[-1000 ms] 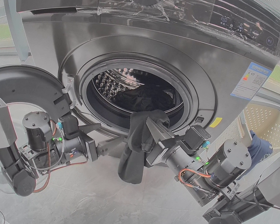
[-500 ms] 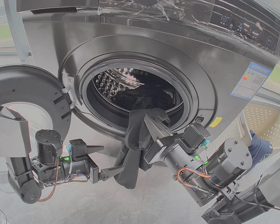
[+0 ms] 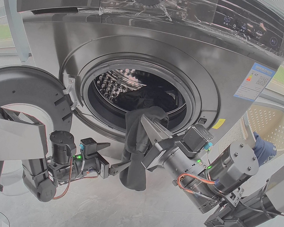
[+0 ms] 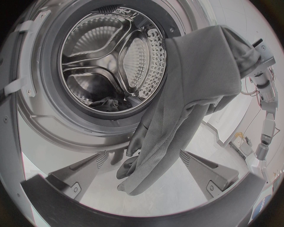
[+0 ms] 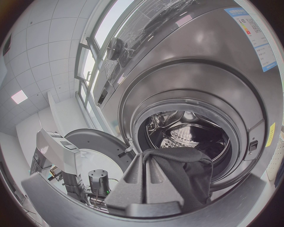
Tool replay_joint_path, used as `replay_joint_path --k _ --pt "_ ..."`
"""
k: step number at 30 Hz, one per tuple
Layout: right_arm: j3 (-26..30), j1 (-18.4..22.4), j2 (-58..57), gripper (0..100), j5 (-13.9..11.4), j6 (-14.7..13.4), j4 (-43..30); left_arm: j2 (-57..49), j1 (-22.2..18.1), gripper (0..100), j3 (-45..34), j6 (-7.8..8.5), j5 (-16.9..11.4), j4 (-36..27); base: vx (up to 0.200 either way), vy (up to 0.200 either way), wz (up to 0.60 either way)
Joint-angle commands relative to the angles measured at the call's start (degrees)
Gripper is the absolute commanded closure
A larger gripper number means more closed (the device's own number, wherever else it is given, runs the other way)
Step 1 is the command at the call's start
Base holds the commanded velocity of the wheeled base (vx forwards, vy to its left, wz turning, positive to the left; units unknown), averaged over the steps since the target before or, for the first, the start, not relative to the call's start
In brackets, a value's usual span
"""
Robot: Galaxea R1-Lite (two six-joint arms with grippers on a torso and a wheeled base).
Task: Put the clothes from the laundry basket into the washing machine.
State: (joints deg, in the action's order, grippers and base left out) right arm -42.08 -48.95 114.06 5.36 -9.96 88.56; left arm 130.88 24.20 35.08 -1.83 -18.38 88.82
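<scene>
Head view: we are seeing the right claw (image 3: 145, 120) clamping a black garment (image 3: 136, 161) just in front of the lower rim of the washing machine (image 3: 196, 53) opening. The garment is draping over the claw tips and hanging toward the floor (image 3: 95, 212), outside the drum (image 3: 113, 83). The left claw (image 3: 112, 156) is sitting low beside the hanging end, spread wide, with one tip right at the cloth. The door (image 3: 16, 86) is standing swung open on the left. Dark clothes (image 3: 145, 96) are lying inside the drum. The laundry basket (image 3: 277, 125) is standing at the machine's right side, with a blue garment (image 3: 264, 150) showing at its near edge.

Left wrist view: we are noting the black garment's lower end hanging between the spread fingers (image 4: 88, 168), with neither finger gripping it.

Right wrist view: we are noting the right claw pressing shut, with the black cloth folding over its tips in front of the drum opening.
</scene>
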Motion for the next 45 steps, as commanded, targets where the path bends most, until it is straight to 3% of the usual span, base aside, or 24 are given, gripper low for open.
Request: replay_joint_path --k 1,9,22,29,45 --pt "0.07 -0.63 -0.24 100 0.00 0.03 0.03 2.54 -0.03 0 1.57 -0.02 0.01 0.04 0.000 0.000 0.00" --pt "0.07 -1.24 -0.32 100 0.00 0.03 0.03 6.49 0.24 0 7.81 0.07 0.01 0.04 0.000 0.000 0.00" --pt "0.60 -1.24 -0.50 100 0.00 0.03 0.03 7.55 0.32 0 9.65 0.86 0.01 0.12 0.000 0.000 0.00" --pt "0.51 0.17 -0.50 100 -0.09 0.29 0.03 7.02 -2.05 0 5.96 2.71 0.01 0.12 0.000 0.000 0.00" --pt "0.16 0.61 -0.85 100 -0.18 0.38 0.03 9.04 -3.90 0 8.51 2.44 0.10 0.12 0.000 0.000 0.00"
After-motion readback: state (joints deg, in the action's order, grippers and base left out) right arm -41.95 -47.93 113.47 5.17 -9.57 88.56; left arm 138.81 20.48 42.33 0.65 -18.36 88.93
